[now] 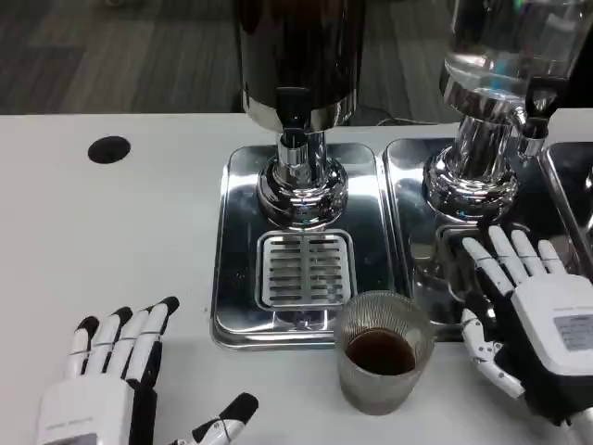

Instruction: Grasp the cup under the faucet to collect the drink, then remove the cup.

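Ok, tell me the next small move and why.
Probably none beyond drawing the right hand back to rest. The cup stands on the white table in front of the tray, off the grate and clear of the faucet, with dark drink in it. Neither hand touches it; the left hand lies open on the table.

Upright ribbed cup (383, 363), dark drink inside

- The cup (382, 363) looks like clear ribbed glass or plastic, holding dark liquid.
- The drip tray (243, 306) is polished, mirror-bright metal; its grate (306, 270) is slotted metal.
- The dispenser (298, 56) base is glossy chrome.
- The desk (111, 232) is smooth matt white.
- Both hands, left hand (107, 394) and right hand (537, 315), look like white and black plastic.
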Robot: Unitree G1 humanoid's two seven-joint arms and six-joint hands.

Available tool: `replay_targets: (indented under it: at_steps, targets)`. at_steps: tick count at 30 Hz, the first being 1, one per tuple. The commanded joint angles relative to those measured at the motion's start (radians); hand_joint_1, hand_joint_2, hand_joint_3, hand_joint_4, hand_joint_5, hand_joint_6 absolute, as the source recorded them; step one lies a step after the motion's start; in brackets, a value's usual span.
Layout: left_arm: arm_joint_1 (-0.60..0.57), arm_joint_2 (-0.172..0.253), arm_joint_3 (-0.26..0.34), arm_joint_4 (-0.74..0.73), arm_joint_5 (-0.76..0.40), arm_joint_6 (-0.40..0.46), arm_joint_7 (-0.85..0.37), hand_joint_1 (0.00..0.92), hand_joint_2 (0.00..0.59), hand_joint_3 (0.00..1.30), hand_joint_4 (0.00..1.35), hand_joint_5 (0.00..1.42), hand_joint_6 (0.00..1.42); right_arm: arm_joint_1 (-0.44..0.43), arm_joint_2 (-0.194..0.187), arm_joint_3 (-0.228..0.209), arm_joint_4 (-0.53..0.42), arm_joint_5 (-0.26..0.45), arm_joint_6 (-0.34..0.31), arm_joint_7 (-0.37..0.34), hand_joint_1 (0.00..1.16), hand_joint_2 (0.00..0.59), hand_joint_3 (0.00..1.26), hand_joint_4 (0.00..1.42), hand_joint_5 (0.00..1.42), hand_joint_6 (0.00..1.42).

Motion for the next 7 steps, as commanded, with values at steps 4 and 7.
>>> replay_targets:
  at_steps: [4,7]
  targets:
    - [-0.001,-0.007,0.004,-0.006,-0.012,-0.005,0.012,0.0,0.141,0.18,0.0,0.11,0.05,-0.019,-0.016,0.003,-0.015,0.023,-0.003,-0.006,0.0,0.586,0.11,0.0,0.0,0.0]
    - [-0.006,-0.014,0.003,-0.019,-0.005,0.004,0.008,0.0,0.141,0.18,0.0,0.11,0.05,-0.019,-0.017,0.004,-0.024,0.027,-0.003,-0.007,0.0,0.586,0.11,0.0,0.0,0.0]
